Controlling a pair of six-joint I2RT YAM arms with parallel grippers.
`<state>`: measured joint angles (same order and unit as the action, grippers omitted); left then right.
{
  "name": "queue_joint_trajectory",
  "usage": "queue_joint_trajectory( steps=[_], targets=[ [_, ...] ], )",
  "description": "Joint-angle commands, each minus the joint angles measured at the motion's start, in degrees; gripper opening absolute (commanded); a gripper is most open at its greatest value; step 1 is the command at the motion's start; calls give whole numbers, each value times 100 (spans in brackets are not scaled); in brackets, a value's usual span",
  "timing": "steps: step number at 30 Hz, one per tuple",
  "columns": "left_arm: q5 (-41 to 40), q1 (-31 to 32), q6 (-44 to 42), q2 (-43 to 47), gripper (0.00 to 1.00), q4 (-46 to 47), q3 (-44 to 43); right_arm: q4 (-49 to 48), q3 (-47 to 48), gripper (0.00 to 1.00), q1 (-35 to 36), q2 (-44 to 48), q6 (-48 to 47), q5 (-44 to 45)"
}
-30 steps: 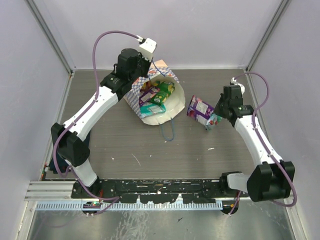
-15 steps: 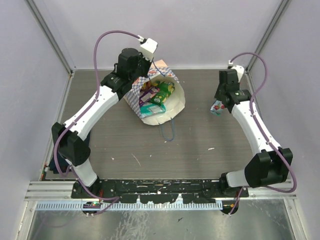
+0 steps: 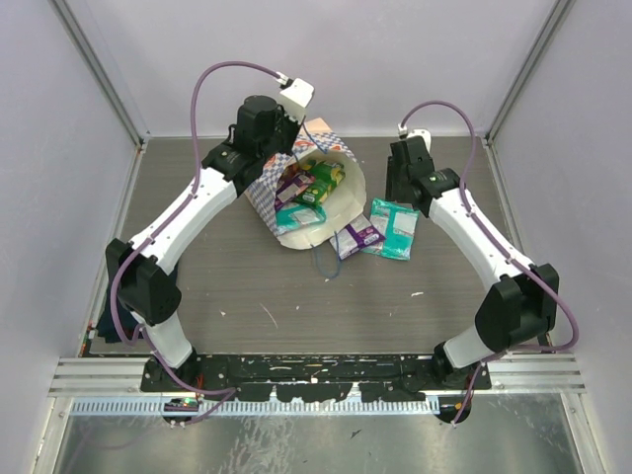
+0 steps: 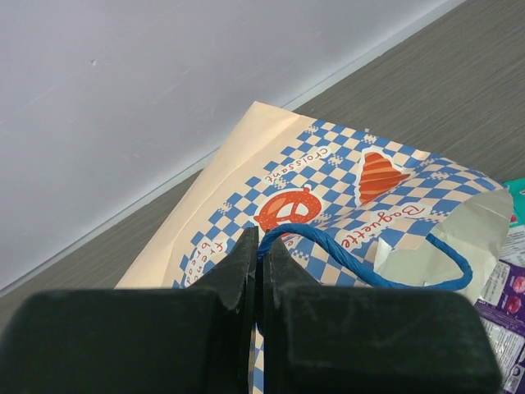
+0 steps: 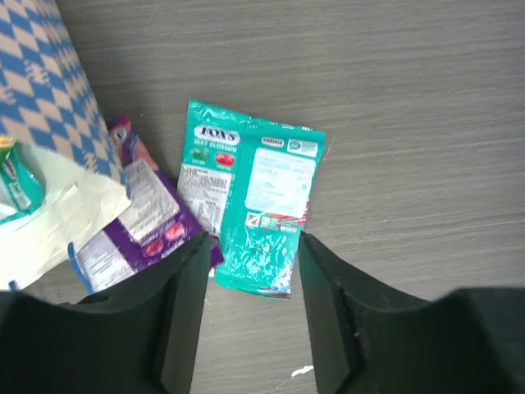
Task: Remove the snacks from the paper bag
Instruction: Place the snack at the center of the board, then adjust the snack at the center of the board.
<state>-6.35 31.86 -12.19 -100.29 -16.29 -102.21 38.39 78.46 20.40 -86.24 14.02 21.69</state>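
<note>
The paper bag (image 3: 326, 212) lies on its side at the table's back middle, mouth up, with several snacks (image 3: 311, 183) inside. My left gripper (image 4: 261, 240) is shut on its blue cord handle (image 4: 369, 263) at the bag's back rim (image 4: 328, 180). A teal packet (image 5: 250, 193) and a purple packet (image 5: 139, 226) lie flat on the table right of the bag (image 5: 49, 90). My right gripper (image 5: 253, 246) hangs open well above the table by the teal packet's back end, holding nothing. From above, the teal packet (image 3: 393, 227) and the purple packet (image 3: 357, 237) sit below the right gripper (image 3: 398, 190).
The bag's second blue handle (image 3: 331, 262) trails on the table toward the front. Pale enclosure walls (image 3: 79, 197) close in the left, back and right. A dark bundle (image 3: 102, 331) sits by the left arm's base. White specks (image 3: 418, 293) dot the wood surface.
My right arm swung left toward the bag and its gripper opened. The teal and purple packets it carried now lie on the table beside the bag. The left arm barely moved.
</note>
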Motion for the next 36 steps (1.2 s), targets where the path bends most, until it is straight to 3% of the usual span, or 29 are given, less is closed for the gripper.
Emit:
queue_joint_trajectory(
  steps=[1,4,8,14,25,33,35,36],
  targets=[
    [-163,-57,-167,74,0,217,-334,-354,225,61,-207,-90,-29,-57],
    [-183,-55,-195,64,0,200,-347,-515,-35,76,-325,-281,76,-26],
    [-183,-57,-222,46,0,159,-394,-1060,-617,78,-893,-433,459,-290],
    [-151,-56,-236,35,0,144,-431,-2313,-1882,70,-2015,-473,1322,-2101],
    [-123,-56,-282,-25,0,76,-514,-4008,-3302,55,-2342,-868,2358,-2935],
    [-120,-57,-309,-16,0,63,-506,-5491,-4271,40,-2369,-793,3075,-3203],
    [-130,-57,-325,-40,0,42,-526,-5774,-4407,25,-2363,-746,3164,-3285],
    [-136,-57,-328,-41,0,45,-535,-5810,-4415,8,-2365,-711,3170,-3301]
  ],
)
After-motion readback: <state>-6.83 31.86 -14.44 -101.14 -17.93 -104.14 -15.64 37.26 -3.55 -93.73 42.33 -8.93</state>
